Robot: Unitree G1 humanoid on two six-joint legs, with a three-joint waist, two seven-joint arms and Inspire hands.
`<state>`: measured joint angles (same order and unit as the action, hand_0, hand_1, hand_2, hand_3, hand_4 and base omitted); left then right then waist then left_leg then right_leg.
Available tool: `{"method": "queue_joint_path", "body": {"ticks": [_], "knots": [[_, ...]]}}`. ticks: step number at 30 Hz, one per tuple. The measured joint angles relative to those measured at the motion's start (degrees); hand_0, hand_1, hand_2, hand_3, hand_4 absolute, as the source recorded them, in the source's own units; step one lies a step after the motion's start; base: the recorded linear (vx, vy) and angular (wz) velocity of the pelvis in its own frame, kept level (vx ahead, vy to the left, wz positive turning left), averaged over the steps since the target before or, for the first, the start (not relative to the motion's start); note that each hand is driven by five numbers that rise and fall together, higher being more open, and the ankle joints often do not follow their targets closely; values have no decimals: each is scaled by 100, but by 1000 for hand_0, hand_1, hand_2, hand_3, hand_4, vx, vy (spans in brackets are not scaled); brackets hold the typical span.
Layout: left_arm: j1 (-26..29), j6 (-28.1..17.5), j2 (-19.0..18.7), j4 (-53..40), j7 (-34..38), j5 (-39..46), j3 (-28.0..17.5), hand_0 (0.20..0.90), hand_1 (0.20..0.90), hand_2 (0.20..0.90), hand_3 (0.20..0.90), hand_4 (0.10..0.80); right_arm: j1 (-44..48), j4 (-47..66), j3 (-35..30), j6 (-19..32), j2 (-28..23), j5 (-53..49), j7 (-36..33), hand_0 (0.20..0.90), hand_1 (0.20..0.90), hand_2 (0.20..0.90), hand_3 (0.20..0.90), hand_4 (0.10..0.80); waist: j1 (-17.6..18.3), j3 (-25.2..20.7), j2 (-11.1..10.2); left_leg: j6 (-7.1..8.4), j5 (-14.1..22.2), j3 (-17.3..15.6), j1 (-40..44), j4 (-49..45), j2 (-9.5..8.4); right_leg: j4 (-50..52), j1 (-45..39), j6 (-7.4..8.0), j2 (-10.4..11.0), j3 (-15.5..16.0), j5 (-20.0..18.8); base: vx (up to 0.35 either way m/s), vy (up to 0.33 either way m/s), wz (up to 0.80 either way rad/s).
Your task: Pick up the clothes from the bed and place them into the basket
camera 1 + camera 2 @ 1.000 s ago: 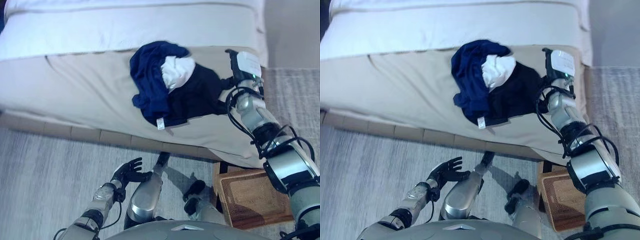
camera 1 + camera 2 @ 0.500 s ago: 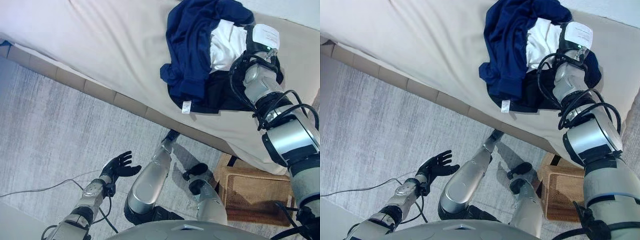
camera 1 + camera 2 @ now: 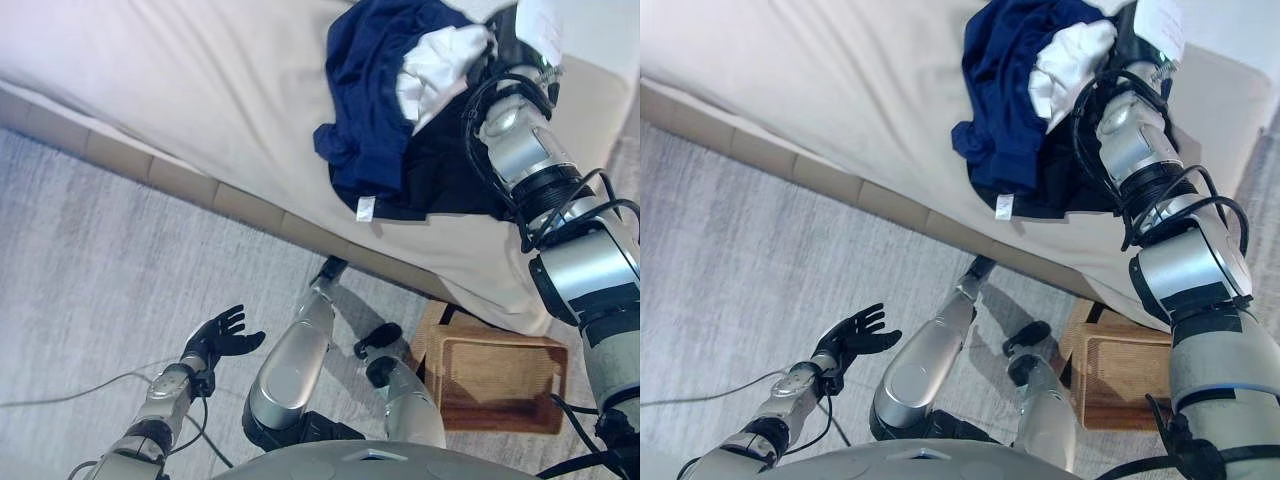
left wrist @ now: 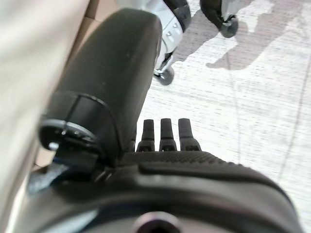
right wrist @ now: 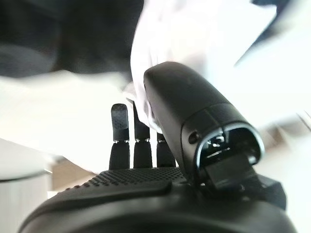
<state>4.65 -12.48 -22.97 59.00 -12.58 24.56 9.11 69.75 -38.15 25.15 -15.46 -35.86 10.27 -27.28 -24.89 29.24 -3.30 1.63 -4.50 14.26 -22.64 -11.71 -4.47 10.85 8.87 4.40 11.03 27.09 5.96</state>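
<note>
A heap of clothes lies on the beige bed: a navy garment, a white one and a black one underneath. My right hand is at the heap's far right edge, beside the white garment. In the right wrist view its fingers are partly closed and still closing, pointing at the white cloth, with black cloth to one side. My left hand hangs open and empty low over the carpet, close to the bed's side. The wicker basket stands on the floor below the bed's corner.
Grey carpet covers the floor in front of the bed. The bed's tiled base runs along its front edge. A thin cable lies on the carpet at the lower left.
The camera has swung, shifting the whole scene. My right hand has moved from beside the black garment up to the heap's edge by the white garment. The left hand stays open.
</note>
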Motion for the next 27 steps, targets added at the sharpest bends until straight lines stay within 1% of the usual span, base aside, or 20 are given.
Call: {"method": "queue_joint_path", "body": {"ticks": [1,2,3,4,5,7,8,11,13,14,17,18,19,20,21,22,24,25,26,27], "knots": [[-17,15,-24,-2,15,-31,-78,900,900,900,900,800,-91,466,-224,92,-63,-1,-175,300,300,300,200,100,53,1,-85,-27,36,-69,124,19,17,-92,-127,17,-20,-41,-37,103,-37,-24],[-27,84,-17,6,52,-143,-147,900,900,900,900,800,-223,916,-434,161,-166,-4,-237,300,300,300,200,100,93,-4,-115,-32,50,-103,231,27,19,-161,-255,-14,-51,-98,-79,106,-55,-24],[-86,107,-36,7,86,-228,-172,900,900,900,900,800,-367,1288,-643,254,-224,-1,-376,300,300,300,200,100,107,-53,-196,-53,96,-187,330,32,18,-230,-345,-6,-66,-174,-112,1,-35,-32],[-195,105,-68,13,97,-274,-232,900,900,900,900,800,-466,1564,-809,330,-250,1,-508,300,300,300,200,100,155,-144,-324,-52,157,-302,393,34,34,-309,-382,39,-74,-303,-158,30,-36,-40],[-204,109,-53,33,106,-408,-277,900,900,900,900,800,-631,1916,-1039,396,-358,1,-548,300,300,300,200,100,221,-163,-355,-109,101,-357,520,13,46,-405,-540,42,-86,-303,-291,26,-27,-31],[-257,123,-24,52,111,-624,-288,900,900,900,900,800,-918,2473,-1393,396,-563,-1,-579,300,300,300,200,100,356,-194,-403,-79,198,-472,772,39,41,-606,-819,27,-97,-401,-317,104,-65,-26],[-298,123,-8,50,108,-685,-293,900,900,900,900,800,-980,2657,-1482,398,-654,0,-587,300,300,300,200,100,420,-210,-415,-95,235,-555,880,40,49,-676,-909,36,-100,-480,-353,78,-72,-42],[-373,132,92,155,132,-921,-420,900,900,900,900,800,-1394,3092,-1844,401,-861,3,-643,300,300,300,200,100,758,-564,-474,-92,328,-736,1009,60,84,-948,-1054,57,-142,-636,-480,44,-69,-33],[-416,138,152,187,168,-1107,-458,900,900,900,900,800,-1636,3138,-1978,395,-921,0,-651,300,300,300,200,100,930,-807,-473,-83,335,-866,1139,152,123,-1067,-1127,40,-166,-778,-521,16,-82,-34],[-416,151,191,268,182,-1132,-460,900,900,900,900,800,-1786,3177,-2038,387,-938,0,-667,300,300,300,200,100,1005,-989,-469,-76,346,-900,1146,187,141,-1124,-1124,72,-175,-796,-542,-27,-87,-30],[-493,327,261,343,224,-1374,-464,900,900,900,900,800,-2171,3223,-2057,352,-1087,-5,-690,300,300,300,200,100,1271,-1328,-441,-79,343,-1077,1468,397,163,-1286,-1321,86,-199,-961,-585,-27,-52,-33],[-543,427,264,374,228,-1476,-462,900,900,900,900,800,-2365,3306,-2094,330,-1150,-10,-689,300,300,300,200,100,1401,-1478,-423,-78,343,-1131,1553,484,207,-1296,-1339,86,-212,-1018,-585,-36,-58,-40],[-622,536,267,380,228,-1577,-461,900,900,900,900,800,-2571,3414,-2143,293,-1250,-15,-687,300,300,300,200,100,1479,-1611,-389,-75,338,-1270,1700,616,246,-1297,-1342,86,-221,-1145,-586,-51,-61,-43],[-645,573,272,376,227,-1597,-461,900,900,900,900,800,-2620,3431,-2173,290,-1273,-14,-680,300,300,300,200,100,1534,-1640,-378,-77,327,-1300,1738,645,246,-1298,-1347,85,-228,-1194,-587,-59,-77,-53],[-703,705,285,378,227,-1728,-456,900,900,900,900,800,-2847,3477,-2386,255,-1322,-43,-615,300,300,300,200,100,1690,-1738,-312,-69,317,-1404,1886,753,275,-1321,-1395,84,-247,-1293,-588,-41,-53,-34],[-715,773,287,379,225,-1771,-442,900,900,900,900,800,-2997,3508,-2511,249,-1343,-108,-585,300,300,300,200,100,1740,-1784,-287,-64,311,-1434,1955,821,274,-1351,-1433,82,-256,-1339,-589,-37,-60,-40],[-817,931,297,368,223,-1816,-441,900,900,900,900,800,-3571,3522,-2775,195,-1347,-236,-444,300,300,300,200,100,1958,-2009,-225,-54,265,-1657,2192,1074,343,-1389,-1437,76,-304,-1562,-593,-41,-85,-50],[-897,1002,306,373,220,-1870,-437,900,900,900,900,800,-3857,3543,-2872,183,-1345,-241,-347,300,300,300,200,100,2022,-2084,-184,-63,226,-1707,2280,1204,360,-1395,-1443,76,-324,-1617,-593,-43,-108,-51],[-884,1030,318,364,222,-1910,-421,900,900,900,900,800,-4162,3538,-2956,184,-1333,-236,-224,300,300,300,200,100,2189,-2137,-149,-51,192,-1798,2384,1327,388,-1404,-1428,76,-351,-1718,-593,-29,-83,-35],[-924,1037,321,363,220,-1919,-412,900,900,900,900,800,-4316,3539,-2966,186,-1316,-235,-163,300,300,300,200,100,2212,-2152,-122,-44,164,-1847,2452,1412,407,-1403,-1439,76,-367,-1749,-593,-14,-79,-47]]}}
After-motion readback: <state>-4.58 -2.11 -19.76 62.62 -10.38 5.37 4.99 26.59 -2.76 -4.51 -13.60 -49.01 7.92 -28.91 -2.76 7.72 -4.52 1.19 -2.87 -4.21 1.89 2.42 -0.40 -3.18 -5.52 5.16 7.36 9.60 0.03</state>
